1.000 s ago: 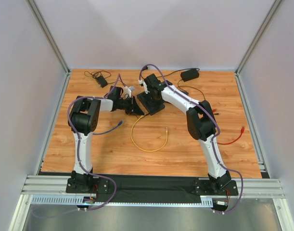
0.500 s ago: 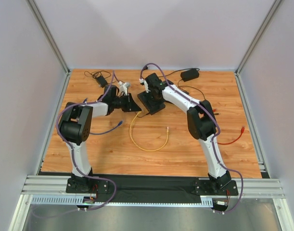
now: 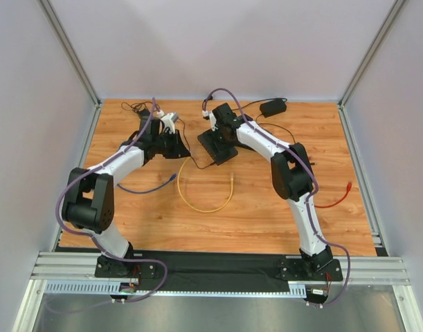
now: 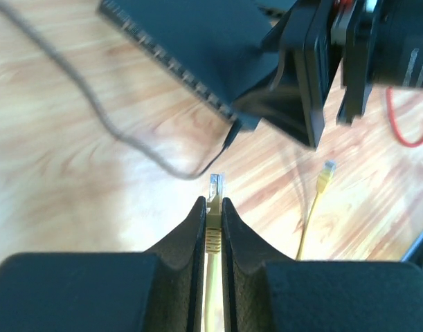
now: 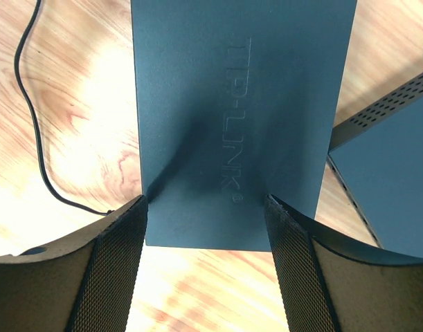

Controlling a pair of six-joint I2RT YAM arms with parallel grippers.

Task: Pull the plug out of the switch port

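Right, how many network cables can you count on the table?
3. The yellow cable loops mid-table, one plug in the left hand; the blue-plugged cable lies beside the left arm; the red cable far right. Others may be hidden.

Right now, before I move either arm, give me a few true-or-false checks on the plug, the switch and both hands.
1. The left hand is clamped on the yellow cable just behind its plug. True.
2. That plug sits in a port of the switch. False: it is clear of the switch, with bare table showing between them.
3. The right hand has its fingers over the top of the switch. True.
4. The red cable lies by the left arm. False: it lies beside the right arm.
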